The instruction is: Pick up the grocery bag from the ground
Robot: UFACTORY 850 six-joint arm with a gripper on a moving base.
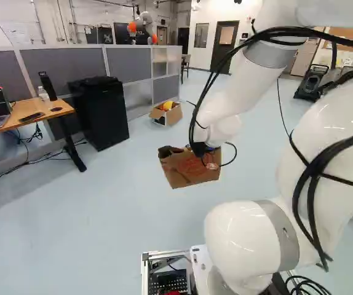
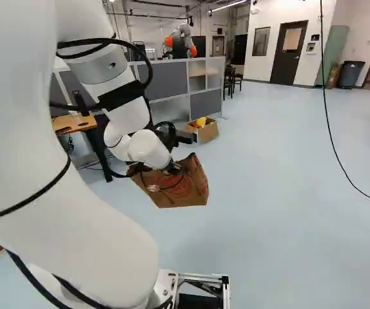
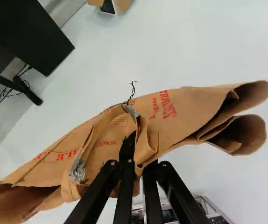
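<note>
My gripper [image 2: 172, 168] is at the top of the brown paper grocery bag [image 2: 180, 187] in the right base view, its fingertips hidden by the bag. The same bag [image 1: 192, 167] hangs tilted under the wrist in the left base view and looks lifted off the floor. In the wrist view the gripper [image 3: 136, 161] is shut on the bunched middle of the bag [image 3: 171, 114], near its twisted handle. Creased paper covers part of the fingers, and the bag spreads out to both sides of them.
A cardboard box [image 1: 166, 114] with a yellow thing inside stands on the floor beyond the bag. A black cabinet [image 1: 99, 110] and a wooden desk [image 1: 41, 110] with a laptop stand at the left of the left base view. Behind the grey partitions [image 2: 165, 78] is another robot [image 2: 180, 42].
</note>
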